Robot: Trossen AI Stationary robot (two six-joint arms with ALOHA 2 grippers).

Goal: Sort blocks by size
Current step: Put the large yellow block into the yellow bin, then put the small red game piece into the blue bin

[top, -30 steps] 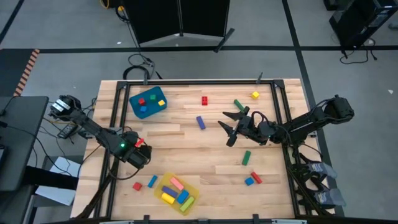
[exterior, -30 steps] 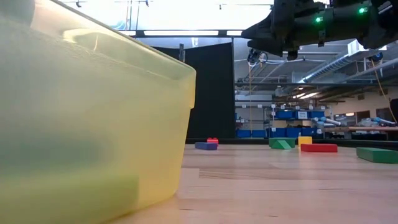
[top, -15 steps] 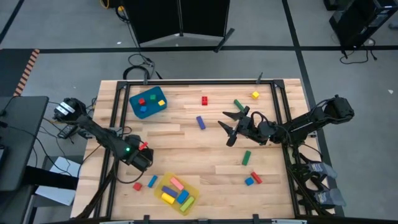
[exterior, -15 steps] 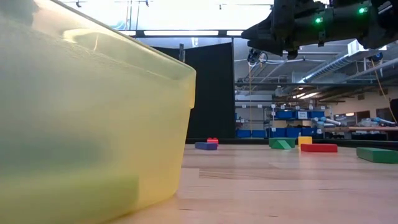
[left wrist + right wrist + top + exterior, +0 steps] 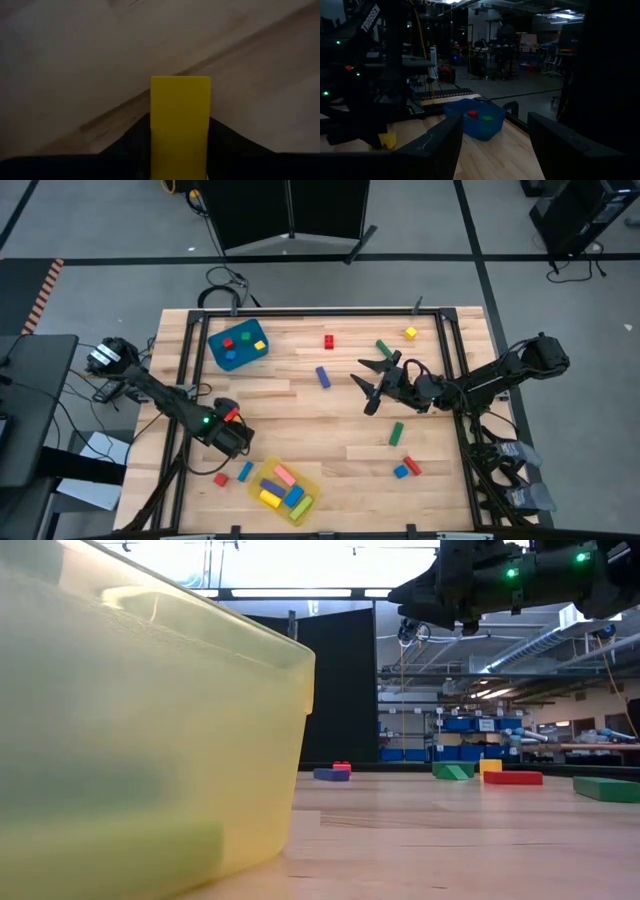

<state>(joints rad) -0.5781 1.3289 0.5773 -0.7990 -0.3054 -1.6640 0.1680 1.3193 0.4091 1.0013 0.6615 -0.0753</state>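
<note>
Looking straight down, we count the blocks spread over the wooden table (image 5: 300, 405): a red cube (image 5: 328, 341), a yellow cube (image 5: 410, 333), a green bar (image 5: 384, 349), a blue bar (image 5: 322, 376), another green bar (image 5: 396, 433), and a blue and red pair (image 5: 405, 469) near the right side. More blocks lie in the yellow tray (image 5: 287, 490) at the front and in the blue bin (image 5: 238, 345) at the back left, with a blue block (image 5: 245, 472) and a red one (image 5: 220, 479) just beside the tray. The left gripper (image 5: 238, 442) has shifted only slightly above the table over the last second; only its wrist view shows what it carries, a yellow block (image 5: 180, 120) pinched between its dark fingers (image 5: 127, 145). The right gripper (image 5: 368, 385) has not moved, hanging mid-table with its fingers spread wide. The table-level view adds the tray's translucent wall (image 5: 150, 740) up close.
</note>
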